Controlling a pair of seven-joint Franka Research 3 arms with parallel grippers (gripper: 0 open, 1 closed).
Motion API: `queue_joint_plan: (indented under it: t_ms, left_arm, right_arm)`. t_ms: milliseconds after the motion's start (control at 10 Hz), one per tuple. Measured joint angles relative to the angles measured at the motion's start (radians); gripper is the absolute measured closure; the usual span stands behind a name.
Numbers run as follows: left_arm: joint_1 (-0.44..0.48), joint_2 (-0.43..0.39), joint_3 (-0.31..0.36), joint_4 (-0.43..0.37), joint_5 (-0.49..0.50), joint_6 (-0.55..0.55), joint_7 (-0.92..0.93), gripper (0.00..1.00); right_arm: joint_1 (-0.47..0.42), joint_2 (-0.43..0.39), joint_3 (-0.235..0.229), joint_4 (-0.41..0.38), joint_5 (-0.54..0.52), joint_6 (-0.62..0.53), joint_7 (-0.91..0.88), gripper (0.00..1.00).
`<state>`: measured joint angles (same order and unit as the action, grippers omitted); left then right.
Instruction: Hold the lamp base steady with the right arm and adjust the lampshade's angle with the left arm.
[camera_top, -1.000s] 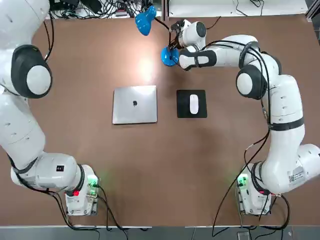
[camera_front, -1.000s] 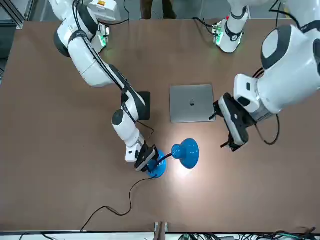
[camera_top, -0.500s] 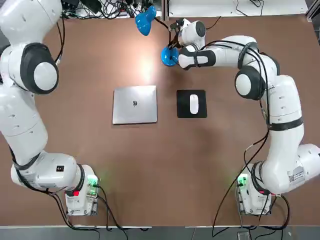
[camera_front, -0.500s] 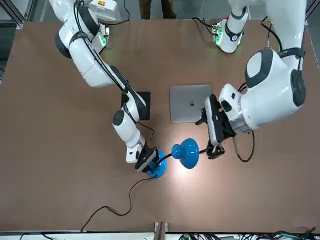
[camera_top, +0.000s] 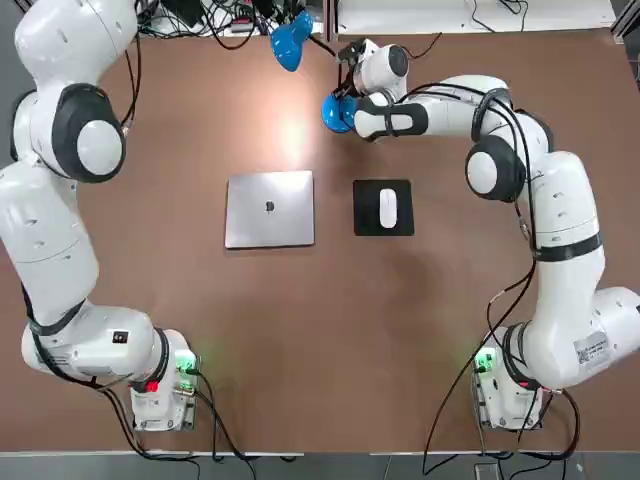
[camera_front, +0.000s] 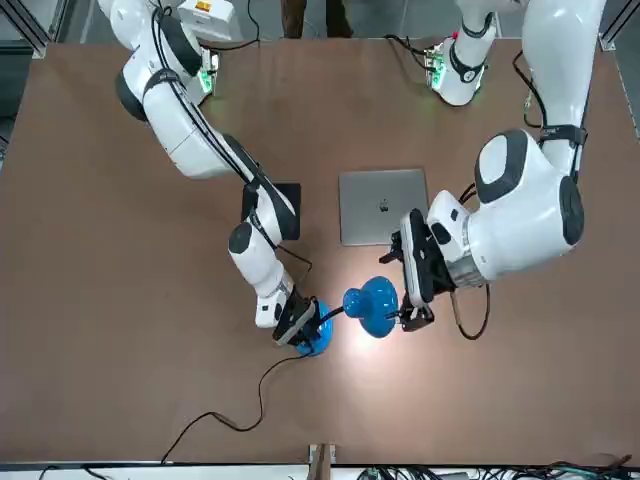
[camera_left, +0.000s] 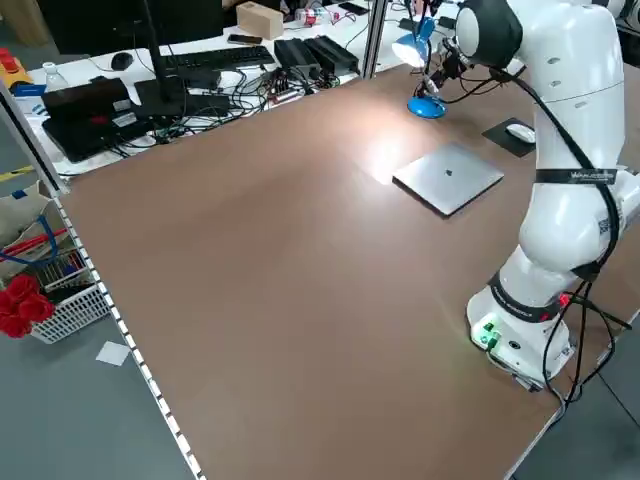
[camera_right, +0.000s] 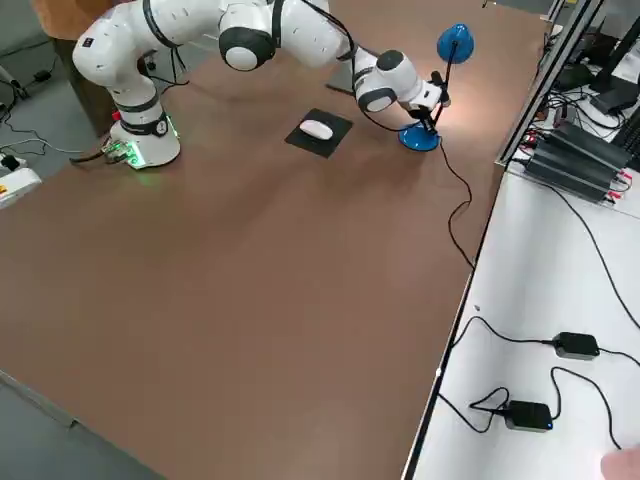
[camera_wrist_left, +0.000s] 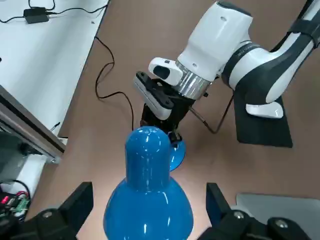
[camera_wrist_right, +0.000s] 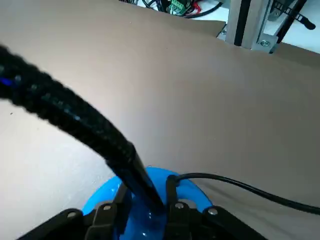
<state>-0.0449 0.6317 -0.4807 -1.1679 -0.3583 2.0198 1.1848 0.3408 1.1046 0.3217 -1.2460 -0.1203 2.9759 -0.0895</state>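
Top view puts the lamp base (camera_top: 336, 112) close to the table's far edge (camera_top: 200, 40), so I have little room behind it, while bare brown tabletop lies open toward the laptop (camera_top: 269, 208) and the white mouse (camera_top: 387, 207). My right gripper (camera_front: 296, 325) sits low on that glossy blue disc, fingers drawn in close about the foot of the thin black neck (camera_wrist_right: 80, 127). My left gripper (camera_front: 412, 318) hangs spread wide, a finger on either side of the lampshade (camera_wrist_left: 148, 200), holding nothing. The shade is a shiny blue cone.
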Motion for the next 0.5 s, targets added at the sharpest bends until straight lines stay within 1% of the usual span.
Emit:
queue_joint_plan:
  t_ms: [100, 400, 500]
  left_arm:
    - [-0.003, 0.014, 0.0, 0.0, -0.008, 0.006, -0.003, 0.0]
    - [-0.016, 0.037, -0.001, 0.0, -0.01, 0.015, -0.004, 0.0]
    - [-0.023, 0.037, -0.001, 0.0, -0.01, 0.016, -0.004, 0.0]
  right_arm:
    - [0.0, 0.0, -0.003, 0.002, 0.0, 0.0, 0.0, 0.74]
    - [0.002, 0.002, -0.01, 0.004, 0.0, 0.001, 0.0, 0.8]
    - [0.004, 0.002, -0.011, 0.004, 0.0, 0.001, 0.0, 0.8]
